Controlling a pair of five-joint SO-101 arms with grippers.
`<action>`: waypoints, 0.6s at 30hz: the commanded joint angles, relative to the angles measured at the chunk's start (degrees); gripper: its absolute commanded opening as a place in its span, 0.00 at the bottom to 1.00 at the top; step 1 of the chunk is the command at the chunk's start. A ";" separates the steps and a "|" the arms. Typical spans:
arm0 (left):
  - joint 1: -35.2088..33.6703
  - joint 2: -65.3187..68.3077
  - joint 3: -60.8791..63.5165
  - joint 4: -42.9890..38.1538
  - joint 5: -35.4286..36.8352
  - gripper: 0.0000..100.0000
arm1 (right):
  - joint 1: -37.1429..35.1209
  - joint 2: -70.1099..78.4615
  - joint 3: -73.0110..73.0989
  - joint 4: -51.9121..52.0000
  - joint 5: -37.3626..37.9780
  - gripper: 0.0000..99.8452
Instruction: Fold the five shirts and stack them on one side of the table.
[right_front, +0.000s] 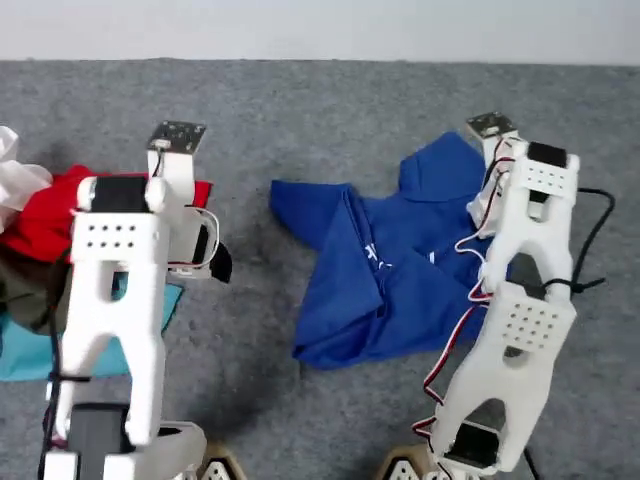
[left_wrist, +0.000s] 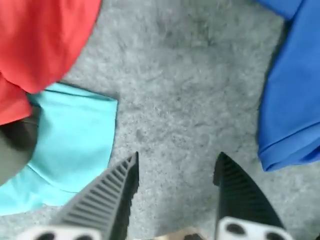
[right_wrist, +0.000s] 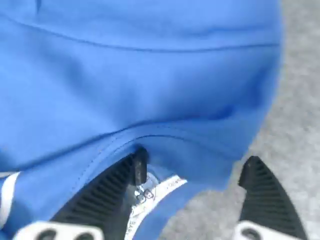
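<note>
Right claw (right_wrist: 196, 164) spread over blue shirt (right_wrist: 150, 75) — left claw (left_wrist: 178, 159) over bare carpet.

A blue shirt (right_front: 385, 285) lies rumpled, half-folded, mid-worktop (right_front: 300, 120). By the left edge a red shirt (right_front: 40, 225), white shirt (right_front: 15, 180), dark shirt (right_front: 25, 290) and teal shirt (right_front: 25, 352) sit heaped together, unfolded.

Under the left gripper (left_wrist: 176, 165), jaws apart, there is bare grey carpet (left_wrist: 190, 90), and that open strip runs on ahead of its fingertips. On its outer side the aqua shirt (left_wrist: 65, 150) and red shirt (left_wrist: 45, 40) crowd close. Toward the other arm, the blue shirt (left_wrist: 290, 100) closes the strip. The right gripper (right_wrist: 195, 165), spread wide, has blue cloth banked ahead of it, with bare carpet beside its outer finger (right_wrist: 260, 195).
</note>
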 joint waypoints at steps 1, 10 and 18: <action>0.00 -5.45 -1.45 1.93 0.88 0.24 | 0.40 3.21 -7.38 3.74 -0.53 0.20; 0.00 -9.49 2.59 1.93 0.88 0.24 | 3.30 9.71 -16.70 7.43 -0.53 0.01; 0.00 -12.84 7.43 1.85 0.88 0.24 | 10.77 13.76 -25.32 6.90 -0.44 0.01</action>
